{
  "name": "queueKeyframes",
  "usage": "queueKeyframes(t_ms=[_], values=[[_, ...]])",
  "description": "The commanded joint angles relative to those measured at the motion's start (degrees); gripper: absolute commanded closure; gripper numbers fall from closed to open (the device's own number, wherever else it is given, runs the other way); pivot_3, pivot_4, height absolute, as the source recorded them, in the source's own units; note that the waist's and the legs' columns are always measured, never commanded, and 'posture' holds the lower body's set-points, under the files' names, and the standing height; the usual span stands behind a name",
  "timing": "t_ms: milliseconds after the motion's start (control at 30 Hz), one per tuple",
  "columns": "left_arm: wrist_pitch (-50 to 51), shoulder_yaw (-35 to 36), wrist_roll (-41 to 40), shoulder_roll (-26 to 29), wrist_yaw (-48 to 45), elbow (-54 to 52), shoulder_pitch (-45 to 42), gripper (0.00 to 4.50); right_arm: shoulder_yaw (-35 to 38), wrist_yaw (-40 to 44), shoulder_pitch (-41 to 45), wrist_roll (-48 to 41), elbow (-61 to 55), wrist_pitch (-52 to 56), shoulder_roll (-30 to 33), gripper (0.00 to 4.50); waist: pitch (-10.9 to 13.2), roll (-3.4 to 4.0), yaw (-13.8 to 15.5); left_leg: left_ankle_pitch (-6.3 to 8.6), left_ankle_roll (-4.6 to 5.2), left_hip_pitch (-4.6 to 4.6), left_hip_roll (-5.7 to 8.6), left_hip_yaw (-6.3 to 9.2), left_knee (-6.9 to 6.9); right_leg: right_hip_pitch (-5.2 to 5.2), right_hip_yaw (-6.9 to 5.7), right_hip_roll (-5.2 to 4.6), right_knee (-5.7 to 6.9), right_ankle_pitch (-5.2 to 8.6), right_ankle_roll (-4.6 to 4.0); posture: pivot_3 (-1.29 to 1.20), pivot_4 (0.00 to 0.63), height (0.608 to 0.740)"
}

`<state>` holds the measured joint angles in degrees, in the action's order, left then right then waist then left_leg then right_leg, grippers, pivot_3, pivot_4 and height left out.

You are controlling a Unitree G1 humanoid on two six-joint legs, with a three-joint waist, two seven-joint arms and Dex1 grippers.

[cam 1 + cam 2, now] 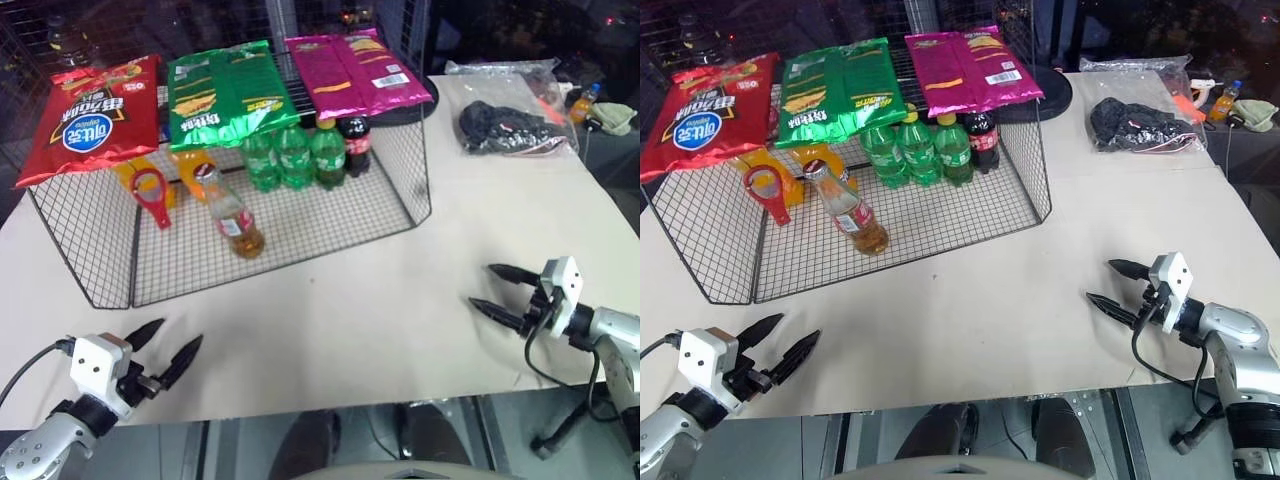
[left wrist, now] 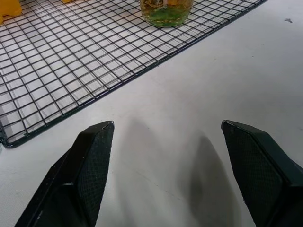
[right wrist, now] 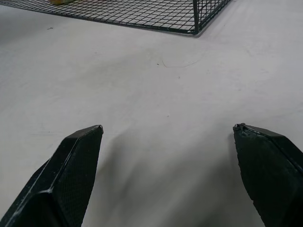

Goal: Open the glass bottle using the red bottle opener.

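Presently both claws spread, empty: left gripper [image 1: 173, 349], right gripper [image 1: 488, 291] over table [image 1: 380, 300]. Glass bottle [image 1: 231, 215] upright in wire rack [image 1: 300, 235]; red bottle opener [image 1: 151, 196] beside it.

You have the glass bottle [image 1: 232, 215] standing on the wire floor of the rack, toward its open front edge, leaning slightly with its capped neck tipped to your left; it is small and clear, holds amber liquid in its lower part and wears a red-and-white label. The red bottle opener [image 1: 151, 195] is just to the bottle's left, near but apart from it, propped with its ring-shaped head uppermost and its tapering handle pointing down toward the wire floor.
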<state>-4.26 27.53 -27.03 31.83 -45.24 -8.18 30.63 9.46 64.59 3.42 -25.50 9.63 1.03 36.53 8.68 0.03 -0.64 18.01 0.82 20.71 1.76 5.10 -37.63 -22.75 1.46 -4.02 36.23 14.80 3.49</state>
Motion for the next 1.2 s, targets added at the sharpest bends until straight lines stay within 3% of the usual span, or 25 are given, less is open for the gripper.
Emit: queueKeyframes(t_ms=[33, 833, 1067, 1200], values=[[-0.2, 1.0, -0.3, -0.3, 0.1, -1.0, 0.1, 0.76, 1.2, 0.8, 0.1, -0.5, -0.6, -1.3, 0.3, 0.07, 0.0, 0.0, 0.0, 0.0, 0.0, 0.0, 0.0, 0.0, -0.02, 0.0, 0.01, 0.0, 0.03, 0.0, 0.0, 0.0, 0.15, 0.74], [3.8, 1.7, -0.9, -1.3, 3.4, -4.2, -3.4, 0.76, -0.4, 0.8, 1.6, 0.7, -0.7, -3.0, -2.1, 0.07, 0.0, 0.0, 0.0, 0.01, 0.01, 0.0, 0.01, -0.04, -0.68, 0.01, 0.07, 0.0, 0.63, -0.01, 0.0, 0.0, 0.15, 0.74], [4.1, 3.2, 0.4, -0.5, 8.7, -2.9, -10.7, 0.76, -2.9, -0.3, 1.7, -1.2, -8.2, 0.4, -4.4, 0.07, 0.0, 0.0, 0.0, 0.0, 0.0, 0.0, 0.01, 0.0, -0.69, 0.0, 0.04, 0.01, 0.66, -0.01, 0.0, 0.0, 0.15, 0.74], [3.6, 4.1, 2.8, 0.5, 14.0, -0.7, -19.3, 0.76, -6.1, -1.9, 2.0, -3.9, -17.1, 5.2, -6.6, 0.07, 0.0, -0.01, 0.1, 0.0, -0.02, 0.01, 0.01, 0.04, -0.71, -0.01, 0.01, 0.02, 0.7, -0.01, 0.01, 0.0, 0.15, 0.74]])
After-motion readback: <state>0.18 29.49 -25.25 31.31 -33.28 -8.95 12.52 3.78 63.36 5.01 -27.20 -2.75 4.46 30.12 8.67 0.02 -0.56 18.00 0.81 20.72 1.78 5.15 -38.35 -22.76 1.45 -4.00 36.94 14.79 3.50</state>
